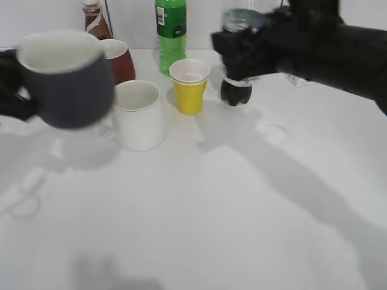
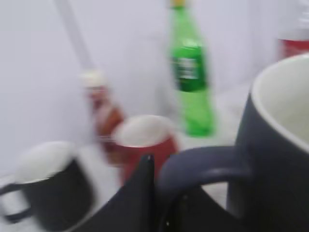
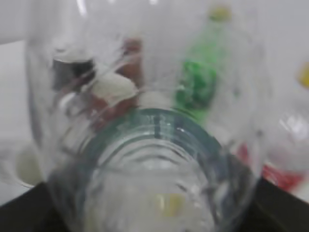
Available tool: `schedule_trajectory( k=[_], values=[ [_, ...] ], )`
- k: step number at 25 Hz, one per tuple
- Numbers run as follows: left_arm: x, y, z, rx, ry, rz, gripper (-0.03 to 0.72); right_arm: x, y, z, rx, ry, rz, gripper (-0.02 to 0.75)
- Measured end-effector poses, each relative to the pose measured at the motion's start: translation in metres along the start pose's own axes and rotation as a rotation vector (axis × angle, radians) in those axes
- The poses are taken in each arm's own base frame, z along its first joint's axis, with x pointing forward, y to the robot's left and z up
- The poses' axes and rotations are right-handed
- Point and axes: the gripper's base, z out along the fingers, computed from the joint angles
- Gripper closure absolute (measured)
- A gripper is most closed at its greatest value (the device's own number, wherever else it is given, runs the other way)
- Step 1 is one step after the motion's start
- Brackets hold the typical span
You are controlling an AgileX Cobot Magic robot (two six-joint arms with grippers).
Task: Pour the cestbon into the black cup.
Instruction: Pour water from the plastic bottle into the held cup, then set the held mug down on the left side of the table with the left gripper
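Observation:
The black cup (image 1: 63, 81) hangs in the air at the far left, upright and blurred, with its off-white inside showing. My left gripper (image 1: 11, 84) is shut on its loop handle (image 2: 203, 166), and the cup body (image 2: 275, 145) fills the right of the left wrist view, with the fingers (image 2: 161, 193) around the handle. My right gripper (image 1: 248, 51) is shut on the cestbon (image 1: 242, 21) and holds it above the table at the back right. The dark lower end of another bottle, standing behind, shows under the jaws. The clear bottle (image 3: 149, 145) fills the right wrist view.
A white mug (image 1: 140, 115) and a yellow paper cup (image 1: 190, 87) stand between the two grippers. Behind them are a maroon mug (image 1: 121, 60), a green soda bottle (image 1: 171, 33) and a brown bottle (image 1: 95, 21). A second black mug (image 2: 48, 188) shows in the left wrist view.

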Motion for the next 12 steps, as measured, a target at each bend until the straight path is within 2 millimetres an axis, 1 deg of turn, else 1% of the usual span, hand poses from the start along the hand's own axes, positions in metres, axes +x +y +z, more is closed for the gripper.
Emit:
schedule_trajectory(
  k=[3, 6, 9, 12],
  values=[
    [0.005, 0.026, 0.0, -0.129, -0.03, -0.024, 0.648, 0.013, -0.014, -0.005, 0.045, 0.041, 0.052, 0.279],
    [0.022, 0.049, 0.006, -0.23, -0.023, -0.066, 0.648, 0.026, -0.019, -0.01, 0.063, 0.072, 0.073, 0.279],
    [0.047, 0.064, 0.015, -0.285, -0.021, -0.094, 0.648, 0.035, -0.018, -0.014, 0.064, 0.099, 0.08, 0.279],
    [0.075, 0.07, 0.025, -0.32, -0.008, -0.132, 0.648, 0.039, -0.018, -0.016, 0.063, 0.114, 0.091, 0.279]
  ],
)
